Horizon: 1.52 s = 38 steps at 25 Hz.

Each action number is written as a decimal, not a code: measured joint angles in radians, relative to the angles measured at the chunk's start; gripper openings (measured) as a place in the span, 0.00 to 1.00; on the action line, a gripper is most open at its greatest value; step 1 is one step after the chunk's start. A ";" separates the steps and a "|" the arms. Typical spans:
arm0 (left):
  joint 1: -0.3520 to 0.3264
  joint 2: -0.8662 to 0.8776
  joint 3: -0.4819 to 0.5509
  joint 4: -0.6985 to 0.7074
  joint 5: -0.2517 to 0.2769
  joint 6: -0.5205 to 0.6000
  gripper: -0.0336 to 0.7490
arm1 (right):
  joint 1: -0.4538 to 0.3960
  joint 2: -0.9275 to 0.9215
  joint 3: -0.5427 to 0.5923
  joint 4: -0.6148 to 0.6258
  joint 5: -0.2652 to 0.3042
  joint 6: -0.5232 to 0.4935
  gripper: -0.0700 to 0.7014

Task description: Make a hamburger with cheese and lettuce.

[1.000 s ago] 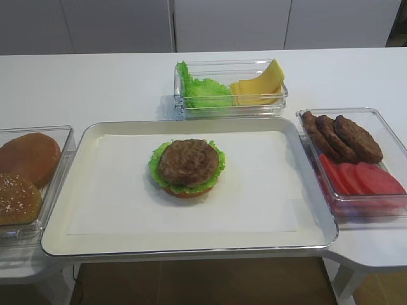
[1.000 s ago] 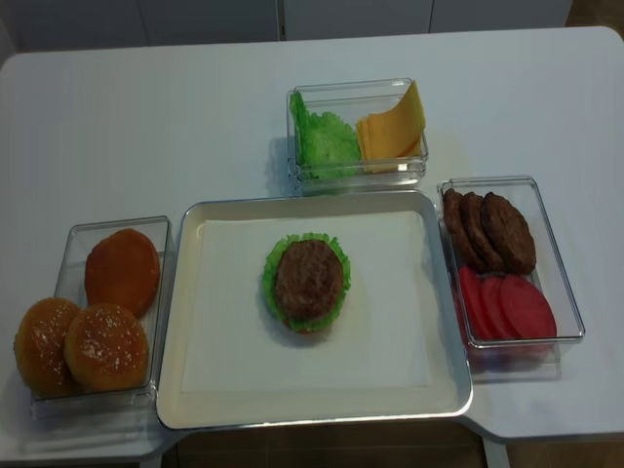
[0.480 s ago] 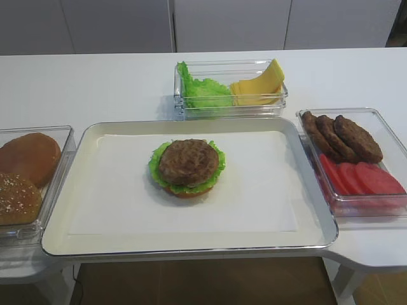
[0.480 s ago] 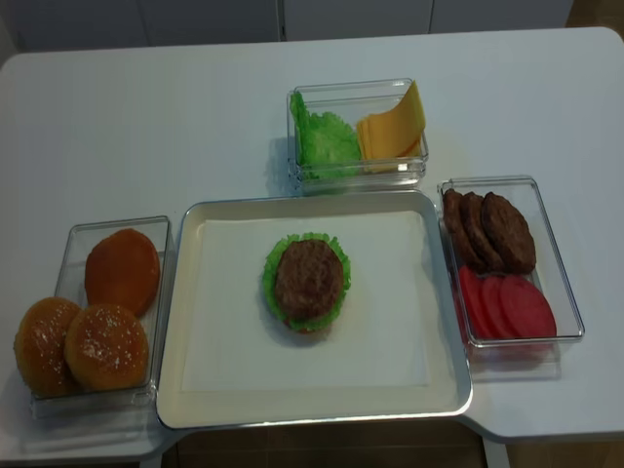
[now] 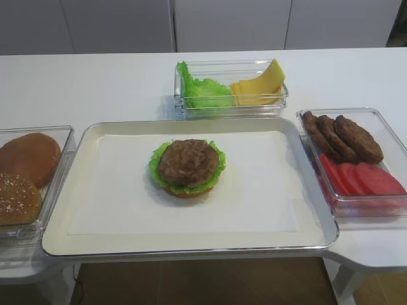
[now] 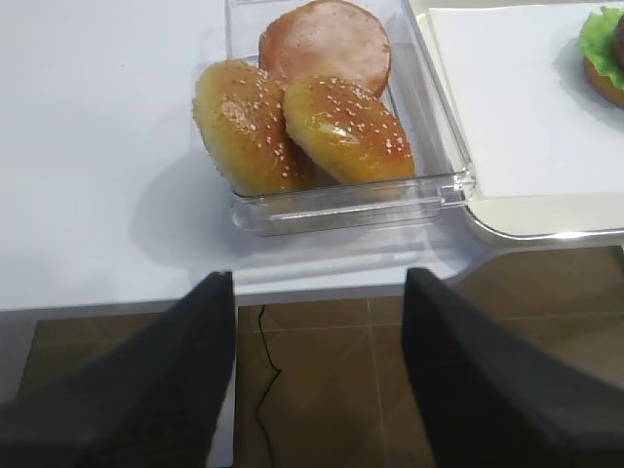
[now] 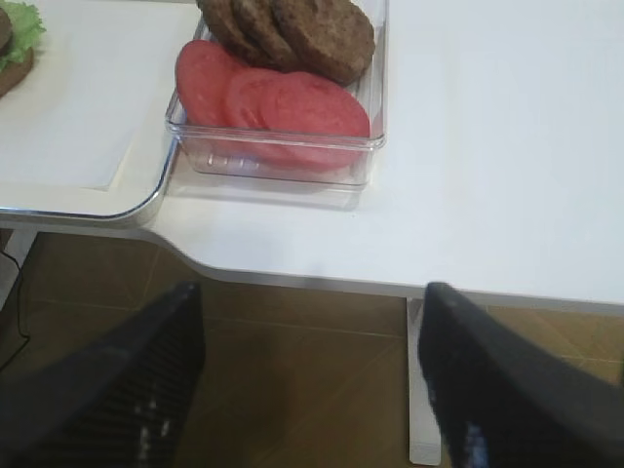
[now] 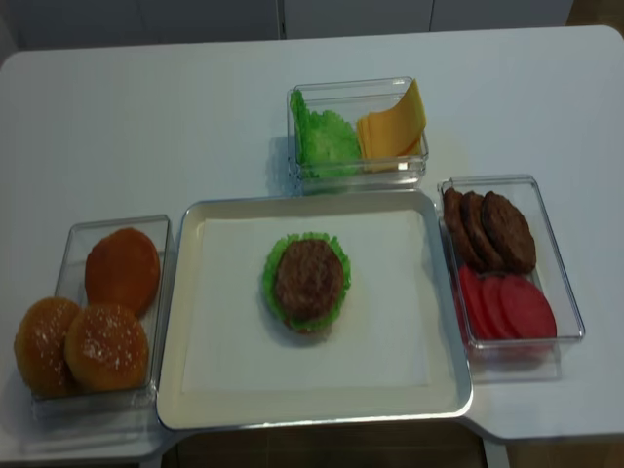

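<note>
**Layout static, both grippers off the table edge**

Nothing on the table has moved since the earlier frames as far as we see; the layout matches.

We see the hamburger (tan bun base, frilly green lettuce rim, brown patty on top) sitting near the middle of the white paper sheet in the silver-rimmed cream tray. It shows again from above.

The cheese, thin pale-yellow slices stacked and leaning, sits in the right half of the clear plastic box behind the tray, beside loose green lettuce leaves.

Right of the tray, a clear rectangular container holds oval brown patties at the back and red tomato slices in front. Left of the tray, another clear container holds two sesame-topped bun halves and one plain bun half.

The right gripper hangs just off the table edge near the tomato container, jaws spread wide, nothing between them. The left gripper likewise sits just off the edge by the bun container, jaws apart and empty.
</note>
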 joint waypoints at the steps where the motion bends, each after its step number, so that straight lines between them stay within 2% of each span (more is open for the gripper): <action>1: 0.000 0.000 0.000 0.000 0.000 0.000 0.56 | 0.000 0.000 0.002 0.000 -0.002 -0.002 0.78; 18: 0.000 0.000 0.000 0.000 0.000 0.000 0.56 | -0.002 -0.034 0.002 0.002 -0.008 -0.006 0.78; 25: 0.000 0.000 0.000 0.000 0.000 0.000 0.56 | -0.062 -0.036 0.002 0.002 -0.008 -0.006 0.78; 38: 0.000 0.000 0.000 0.000 0.000 0.000 0.56 | -0.057 -0.036 0.002 0.002 -0.008 -0.006 0.78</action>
